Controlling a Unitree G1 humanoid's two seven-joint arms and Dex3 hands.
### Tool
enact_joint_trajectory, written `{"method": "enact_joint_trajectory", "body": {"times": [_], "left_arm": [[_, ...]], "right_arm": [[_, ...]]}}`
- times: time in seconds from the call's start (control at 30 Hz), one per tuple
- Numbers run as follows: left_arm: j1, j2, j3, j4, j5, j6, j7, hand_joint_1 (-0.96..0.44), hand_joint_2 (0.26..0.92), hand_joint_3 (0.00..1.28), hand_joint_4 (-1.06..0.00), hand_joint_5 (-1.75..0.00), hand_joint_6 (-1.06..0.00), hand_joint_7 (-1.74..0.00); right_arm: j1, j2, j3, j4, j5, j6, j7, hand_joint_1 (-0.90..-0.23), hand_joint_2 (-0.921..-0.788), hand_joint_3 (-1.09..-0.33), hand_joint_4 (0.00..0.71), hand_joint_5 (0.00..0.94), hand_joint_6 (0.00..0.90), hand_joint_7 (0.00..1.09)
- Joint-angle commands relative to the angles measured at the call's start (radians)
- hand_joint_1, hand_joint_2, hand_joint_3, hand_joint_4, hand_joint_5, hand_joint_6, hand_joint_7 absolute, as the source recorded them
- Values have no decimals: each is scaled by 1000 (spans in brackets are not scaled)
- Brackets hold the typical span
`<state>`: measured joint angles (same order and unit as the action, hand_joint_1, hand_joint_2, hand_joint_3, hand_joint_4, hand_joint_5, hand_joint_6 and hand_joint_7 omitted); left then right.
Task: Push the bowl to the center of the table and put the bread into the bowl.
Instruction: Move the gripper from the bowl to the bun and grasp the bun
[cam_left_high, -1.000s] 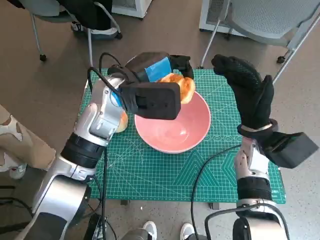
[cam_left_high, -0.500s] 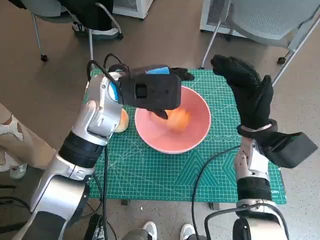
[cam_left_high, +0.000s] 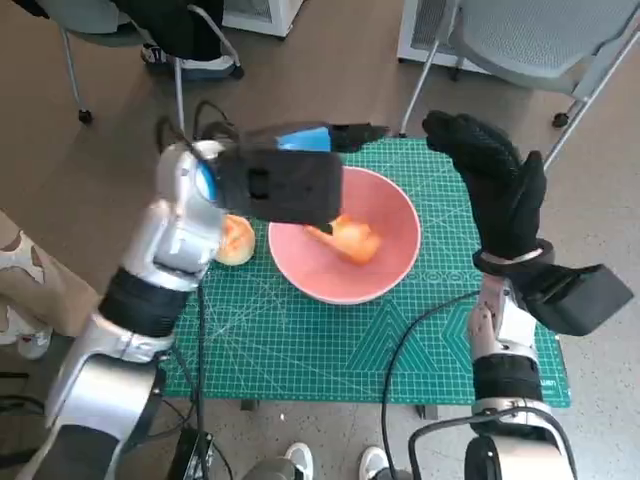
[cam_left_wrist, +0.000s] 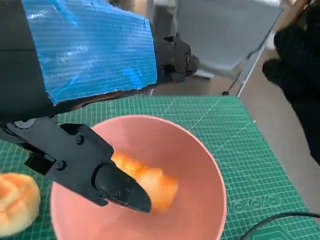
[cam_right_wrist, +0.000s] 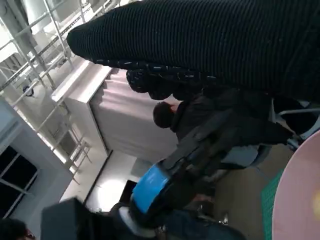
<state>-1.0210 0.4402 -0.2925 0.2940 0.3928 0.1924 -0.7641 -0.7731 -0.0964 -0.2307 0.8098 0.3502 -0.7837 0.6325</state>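
bread lies inside the pink bowl, loose on its floor, with nothing gripping it. the bowl sits on the green cutting mat near the table's middle. left hand hovers over the bowl's far rim, its fingers spread apart and holding nothing. right hand is raised beside the bowl, fingers extended and empty. a second bun rests on the mat just beside the bowl.
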Motion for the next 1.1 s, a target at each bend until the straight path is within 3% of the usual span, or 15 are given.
{"method": "enact_joint_trajectory", "body": {"times": [0.03,0.23,0.47,0.77,1.1], "left_arm": [[102,118,109,-173,-21,22,14,-582,736,14,1,1,-65,-8],[275,183,237,-386,-11,52,94,-450,716,3,1,1,-97,-21],[415,216,296,-513,14,80,166,-398,706,0,1,1,-125,-29],[493,234,286,-579,59,130,193,-359,696,0,1,1,-143,-31],[485,223,235,-539,87,179,191,-334,691,0,1,1,-151,-26]], "right_arm": [[24,5,2,3,4,7,3,-663,-921,-736,198,0,51,501],[27,6,3,-5,7,12,4,-664,-921,-737,196,0,46,505],[22,7,1,3,10,16,6,-667,-921,-737,196,0,42,511],[14,12,4,15,5,14,6,-670,-921,-734,197,1,40,517],[9,11,2,28,12,16,23,-673,-921,-730,199,2,43,521]]}}
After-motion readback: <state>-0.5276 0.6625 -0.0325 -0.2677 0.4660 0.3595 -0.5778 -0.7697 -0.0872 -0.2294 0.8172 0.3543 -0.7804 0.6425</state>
